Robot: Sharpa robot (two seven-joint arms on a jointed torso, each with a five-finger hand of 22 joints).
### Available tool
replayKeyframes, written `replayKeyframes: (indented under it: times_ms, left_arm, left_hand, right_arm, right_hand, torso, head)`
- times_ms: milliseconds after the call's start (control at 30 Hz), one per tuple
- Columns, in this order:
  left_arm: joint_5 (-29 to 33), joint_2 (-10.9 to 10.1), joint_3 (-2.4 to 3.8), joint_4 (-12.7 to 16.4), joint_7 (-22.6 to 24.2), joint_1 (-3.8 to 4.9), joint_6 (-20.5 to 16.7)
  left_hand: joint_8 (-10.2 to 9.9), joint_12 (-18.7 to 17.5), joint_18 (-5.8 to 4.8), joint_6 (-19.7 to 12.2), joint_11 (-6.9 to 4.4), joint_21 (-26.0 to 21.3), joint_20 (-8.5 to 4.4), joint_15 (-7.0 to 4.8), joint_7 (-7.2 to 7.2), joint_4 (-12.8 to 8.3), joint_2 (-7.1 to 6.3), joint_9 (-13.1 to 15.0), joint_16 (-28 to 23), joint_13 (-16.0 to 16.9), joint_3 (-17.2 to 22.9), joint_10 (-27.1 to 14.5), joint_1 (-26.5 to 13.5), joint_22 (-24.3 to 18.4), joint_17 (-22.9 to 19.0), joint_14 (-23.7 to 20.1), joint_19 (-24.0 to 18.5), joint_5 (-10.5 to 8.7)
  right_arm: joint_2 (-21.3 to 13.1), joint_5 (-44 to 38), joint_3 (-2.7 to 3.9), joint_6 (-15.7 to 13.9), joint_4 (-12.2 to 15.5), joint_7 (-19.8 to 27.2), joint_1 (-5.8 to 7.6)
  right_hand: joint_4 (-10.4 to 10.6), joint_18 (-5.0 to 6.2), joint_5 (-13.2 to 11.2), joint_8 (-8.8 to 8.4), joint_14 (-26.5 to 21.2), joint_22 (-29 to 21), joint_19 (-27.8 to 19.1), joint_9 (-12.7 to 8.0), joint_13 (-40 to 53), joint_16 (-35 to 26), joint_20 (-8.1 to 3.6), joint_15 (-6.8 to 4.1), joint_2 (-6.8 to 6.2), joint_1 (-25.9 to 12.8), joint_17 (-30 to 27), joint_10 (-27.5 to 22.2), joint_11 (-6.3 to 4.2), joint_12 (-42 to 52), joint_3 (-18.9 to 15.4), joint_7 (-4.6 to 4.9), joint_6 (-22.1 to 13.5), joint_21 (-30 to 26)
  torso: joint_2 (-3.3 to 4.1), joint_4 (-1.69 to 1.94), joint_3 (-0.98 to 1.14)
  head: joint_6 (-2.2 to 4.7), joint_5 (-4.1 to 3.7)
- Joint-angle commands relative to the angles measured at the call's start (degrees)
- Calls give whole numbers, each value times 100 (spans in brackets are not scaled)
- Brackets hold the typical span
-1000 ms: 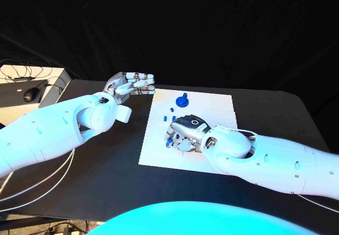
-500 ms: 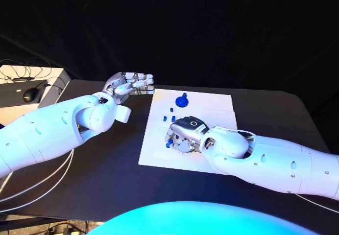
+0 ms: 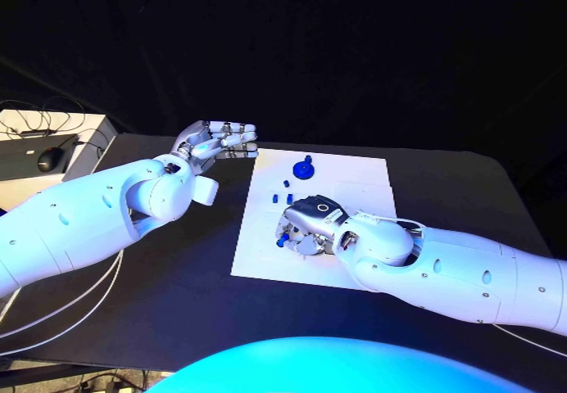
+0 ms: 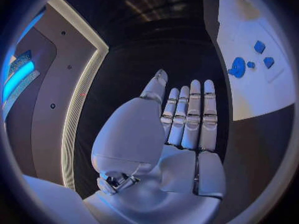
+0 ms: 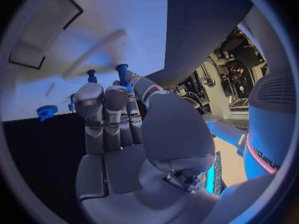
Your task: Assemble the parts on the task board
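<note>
Since 1 s ago the right hand [image 3: 310, 223] has slid slightly toward the board's near-left part; the left hand [image 3: 216, 139] has not moved. Right hand sits low over the task board [image 3: 355, 176], fingers [image 5: 102, 102] curled in toward the thumb, gripping an upright blue peg [image 5: 122, 74] between thumb and fingertips. Peg's long axis stands up from the board. Left hand hovers off the board's far-left corner, fingers together, holding nothing. A blue gear [image 3: 305, 170] lies farther up the board. Right hand is nearer the parts.
</note>
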Motion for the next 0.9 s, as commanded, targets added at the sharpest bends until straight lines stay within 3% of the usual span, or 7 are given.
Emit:
replayKeyframes:
  times_ms: [33, 100, 167, 267, 467, 900]
  left_arm:
    - [-7, 8, 4, 8, 32, 0, 88]
    - [-7, 9, 4, 8, 31, 0, 88]
    - [-7, 11, 4, 7, 30, 0, 89]
    - [-7, 12, 4, 7, 29, 0, 87]
    - [-7, 9, 4, 13, 26, 0, 83]
    - [-7, 3, 4, 12, 17, 0, 71]
  left_hand:
    - [-22, -20, -56, -6, -14, 24, 15, 20, -8, 33, 8, -4, 2, -3, -9, -31, -10, -5, 0, -11, -6, 0]
    - [-22, -20, -56, -6, -14, 24, 15, 20, -8, 33, 8, -4, 2, -3, -9, -31, -10, -5, 0, -11, -6, 0]
    - [-22, -20, -56, -6, -14, 24, 15, 20, -8, 33, 8, -4, 2, -3, -9, -31, -10, -5, 0, -11, -6, 0]
    - [-22, -20, -56, -6, -14, 24, 15, 20, -8, 33, 8, -4, 2, -3, -9, -31, -10, -5, 0, -11, -6, 0]
    - [-22, -20, -56, -6, -14, 24, 15, 20, -8, 33, 8, -4, 2, -3, -9, -31, -10, -5, 0, -11, -6, 0]
    - [-23, -22, -56, -18, 0, 27, 18, 26, -7, 33, 2, -4, 3, -3, -9, -83, -8, -20, -1, -18, -10, 1]
  right_arm:
    - [4, -93, -3, 88, -8, -17, -8]
    - [11, -53, -5, 78, -12, 22, -8]
    - [20, -10, -7, 51, -18, 70, -8]
    - [39, 53, -11, -1, -31, 135, -8]
    - [65, 117, -21, -124, -63, 197, -8]
    - [21, 173, -28, -403, -57, 277, -9]
  right_hand:
    - [-29, 108, 54, 38, -15, 562, 203, 2, 21, 22, -39, -40, 153, 88, -5, 353, -201, 20, -7, 8, 39, 0]
    - [-18, 113, 106, 35, -19, 551, 192, -5, 21, 5, -35, -33, 124, 72, -17, 317, -192, 21, -64, 18, 15, -49]
    - [16, 117, 325, 17, -15, 544, 188, -46, 17, 1, -23, -12, 19, -8, -22, 205, -159, 17, -219, 45, -127, -82]
    - [128, 140, 299, 10, -18, 516, 176, -97, 13, -13, 5, 20, -133, -159, -35, 23, -119, 15, -475, 11, -412, -202]
    - [317, 230, 212, 16, -26, 412, 149, -91, 14, -55, 74, 83, -278, -176, -73, -344, -26, 20, -869, -16, -750, -661]
    - [484, 331, 306, 15, -31, 302, 147, -89, 17, -92, 140, 128, -305, -18, -126, -573, 42, 22, -1300, -4, -786, -1414]
  torso:
    - [4, 4, -5]
    - [1, 5, -8]
    - [-3, 6, -11]
    - [-2, 3, -7]
    - [-1, 7, -12]
    - [-1, 3, -2]
  head:
    - [0, 3]
    - [0, 3]
    - [0, 4]
    - [0, 6]
    - [0, -7]
    - [0, -18]
